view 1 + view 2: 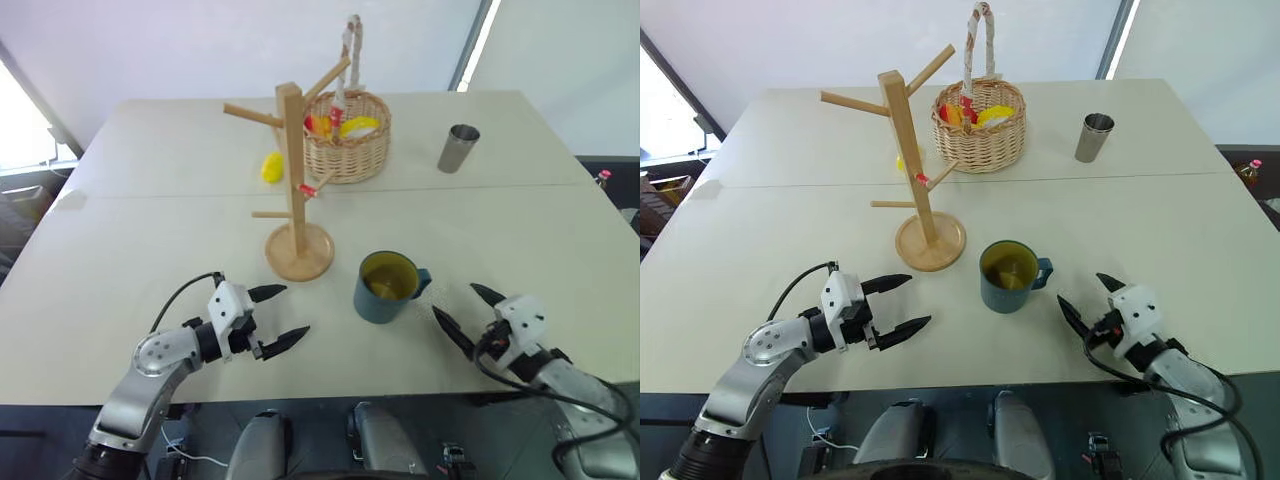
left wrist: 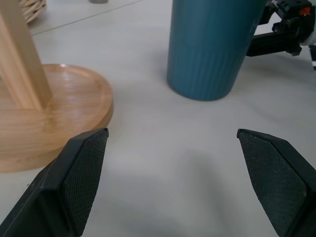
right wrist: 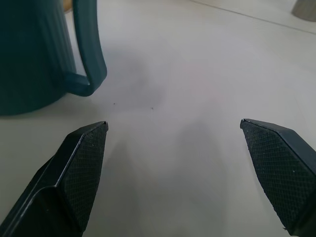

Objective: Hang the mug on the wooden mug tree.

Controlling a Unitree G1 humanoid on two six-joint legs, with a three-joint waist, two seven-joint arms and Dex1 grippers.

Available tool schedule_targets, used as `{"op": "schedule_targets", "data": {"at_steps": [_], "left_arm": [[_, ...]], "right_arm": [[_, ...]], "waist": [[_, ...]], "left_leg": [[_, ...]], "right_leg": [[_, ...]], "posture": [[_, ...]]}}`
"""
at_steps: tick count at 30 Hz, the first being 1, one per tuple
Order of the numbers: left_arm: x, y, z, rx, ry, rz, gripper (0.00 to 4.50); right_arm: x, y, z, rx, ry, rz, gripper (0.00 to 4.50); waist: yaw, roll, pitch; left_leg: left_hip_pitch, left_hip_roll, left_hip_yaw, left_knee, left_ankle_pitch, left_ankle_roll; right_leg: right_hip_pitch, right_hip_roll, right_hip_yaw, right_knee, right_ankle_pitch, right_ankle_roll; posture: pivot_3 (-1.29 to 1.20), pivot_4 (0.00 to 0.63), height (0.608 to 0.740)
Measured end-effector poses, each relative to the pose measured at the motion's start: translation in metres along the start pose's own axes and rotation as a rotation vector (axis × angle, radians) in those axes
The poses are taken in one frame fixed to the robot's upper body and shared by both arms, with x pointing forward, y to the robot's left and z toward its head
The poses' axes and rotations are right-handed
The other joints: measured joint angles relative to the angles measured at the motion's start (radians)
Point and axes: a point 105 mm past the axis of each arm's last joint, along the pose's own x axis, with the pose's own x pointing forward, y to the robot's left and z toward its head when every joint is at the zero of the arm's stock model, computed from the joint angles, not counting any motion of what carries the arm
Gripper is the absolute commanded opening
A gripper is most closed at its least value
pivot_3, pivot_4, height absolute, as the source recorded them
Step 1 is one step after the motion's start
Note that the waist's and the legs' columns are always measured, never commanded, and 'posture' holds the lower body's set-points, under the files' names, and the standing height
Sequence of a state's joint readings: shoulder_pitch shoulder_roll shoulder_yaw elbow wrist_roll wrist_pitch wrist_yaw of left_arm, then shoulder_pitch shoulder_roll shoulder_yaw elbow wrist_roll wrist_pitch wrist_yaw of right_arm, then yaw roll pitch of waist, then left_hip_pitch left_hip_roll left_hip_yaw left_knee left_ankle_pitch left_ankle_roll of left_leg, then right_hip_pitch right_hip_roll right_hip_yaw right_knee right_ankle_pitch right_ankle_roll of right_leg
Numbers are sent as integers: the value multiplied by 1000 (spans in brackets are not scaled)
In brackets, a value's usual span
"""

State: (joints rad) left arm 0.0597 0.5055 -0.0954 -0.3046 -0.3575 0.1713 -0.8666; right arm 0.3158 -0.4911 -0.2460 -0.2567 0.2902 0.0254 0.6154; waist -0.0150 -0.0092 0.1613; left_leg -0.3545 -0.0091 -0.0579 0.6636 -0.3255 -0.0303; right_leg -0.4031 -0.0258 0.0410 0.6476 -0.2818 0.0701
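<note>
Overhead, pegs of wooden mug tree point(image 1: 291, 170)

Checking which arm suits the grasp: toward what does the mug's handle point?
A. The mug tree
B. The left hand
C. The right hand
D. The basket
C: the mug stands upright on the table with its handle sticking out on the side of the open right hand, away from the mug tree.
</note>
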Motion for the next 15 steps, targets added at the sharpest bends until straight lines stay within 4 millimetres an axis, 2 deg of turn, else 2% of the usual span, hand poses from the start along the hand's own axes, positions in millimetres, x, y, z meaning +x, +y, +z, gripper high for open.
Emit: {"op": "schedule_targets", "data": {"at_steps": [6, 15], "left_arm": [[4, 1, 9, 21, -28, -33, 4500], [4, 1, 10, 14, -24, -50, 4500]], "right_arm": [[10, 5, 18, -20, -62, 2, 4466], [26, 8, 31, -20, -114, 11, 4466]], "waist": [[2, 0, 0], [4, 0, 0]], "left_leg": [[0, 0, 0, 1, 1, 1], [0, 0, 0, 1, 1, 1]], "right_leg": [[1, 0, 0, 0, 0, 0], [0, 0, 0, 0, 0, 0]], "posture": [[0, 150, 740], [0, 150, 740]]}}
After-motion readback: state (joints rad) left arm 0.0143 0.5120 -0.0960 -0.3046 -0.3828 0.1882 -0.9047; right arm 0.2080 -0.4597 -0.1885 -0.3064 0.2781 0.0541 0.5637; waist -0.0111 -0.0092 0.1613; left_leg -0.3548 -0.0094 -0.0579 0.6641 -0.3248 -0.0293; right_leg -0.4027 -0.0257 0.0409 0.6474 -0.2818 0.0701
